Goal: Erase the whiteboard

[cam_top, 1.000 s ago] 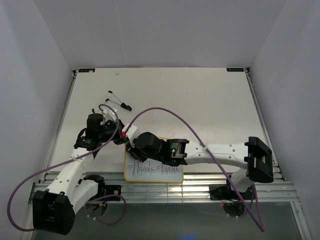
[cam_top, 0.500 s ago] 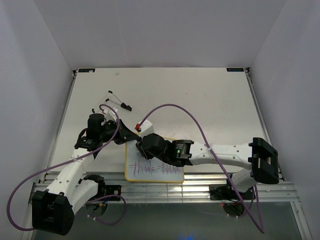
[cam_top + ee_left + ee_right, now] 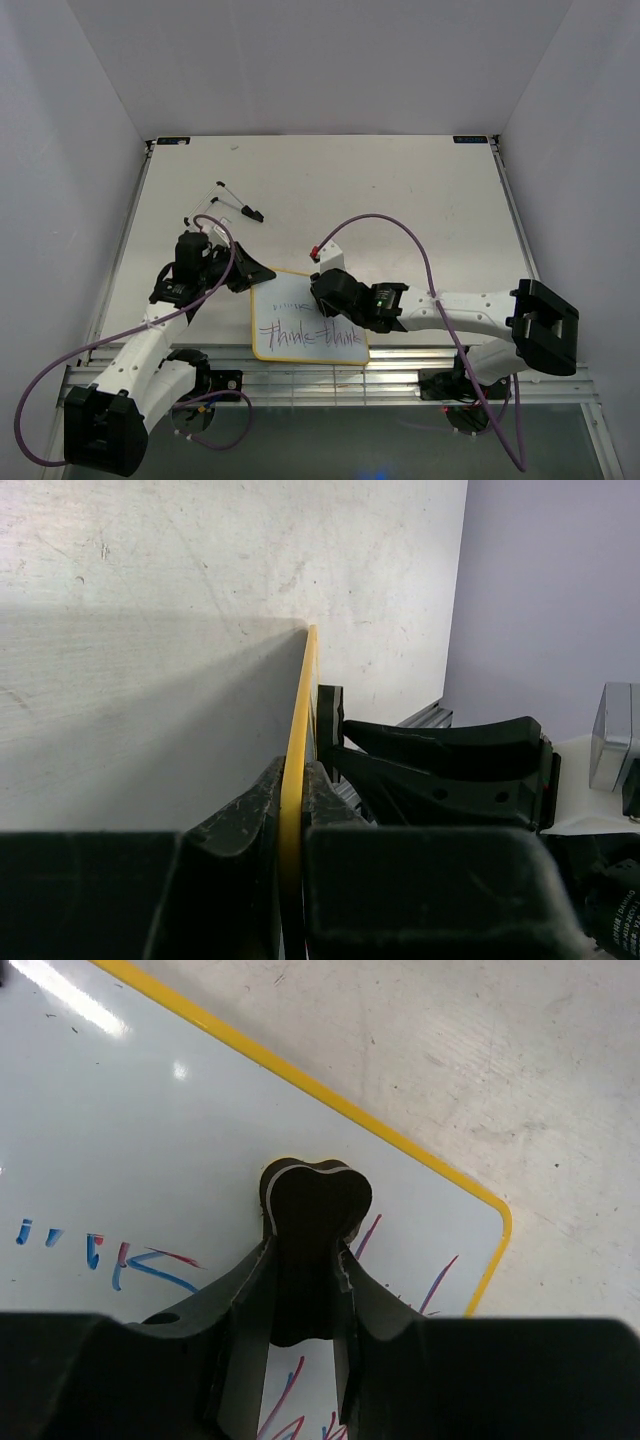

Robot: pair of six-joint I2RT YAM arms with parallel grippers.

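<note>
1. The yellow-framed whiteboard sits at the counter's near edge, with red-blue handwriting across it.
2. Left wrist view: the left tool clamps its yellow edge.
3. Right wrist view: the right tool grips a dark eraser block against it.

We saw a white table, its top scuffed and flecked with grey. On its far left part lay two small dark pieces, one farther off, the other nearer and just to its right, each with a thin pale stem; what they were we could not tell. A tiny speck sat by the far edge. Black labels marked both far corners. Pale lilac walls closed the left, far and right sides. A metal rail frame ran along the near edge.
</note>
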